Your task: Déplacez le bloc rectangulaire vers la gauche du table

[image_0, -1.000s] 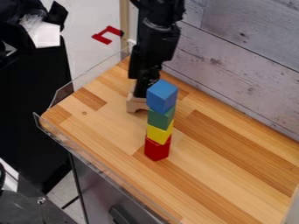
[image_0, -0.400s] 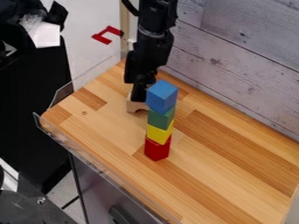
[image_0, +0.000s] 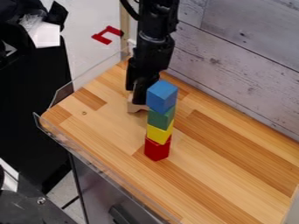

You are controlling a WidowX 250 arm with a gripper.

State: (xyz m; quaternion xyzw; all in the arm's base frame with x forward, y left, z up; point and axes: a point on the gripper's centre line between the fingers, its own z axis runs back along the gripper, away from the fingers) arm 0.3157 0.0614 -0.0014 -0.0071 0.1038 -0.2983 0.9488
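Note:
The black gripper (image_0: pixel 139 98) hangs low over the rear left part of the wooden table (image_0: pixel 234 175), just behind and left of a stack of blocks. Against its tips is a natural-wood block (image_0: pixel 133 106) with an arched notch in its lower edge; the gripper and the stack hide part of it. How far apart the gripper's tips stand is not visible. From top to bottom, the stack has a blue block (image_0: pixel 161 96), a green block (image_0: pixel 161 118), a yellow block (image_0: pixel 159 133) and a red block (image_0: pixel 157 150).
A clear plastic guard (image_0: pixel 93 76) runs along the table's left and front edges. Behind the table rises a grey wood-plank wall (image_0: pixel 245 65). The block stack stands close in front of the gripper, on its right.
The gripper has shifted slightly left and then a little back to the right, ending lower beside the notched wooden block. That block has barely moved, and the stack stands as before.

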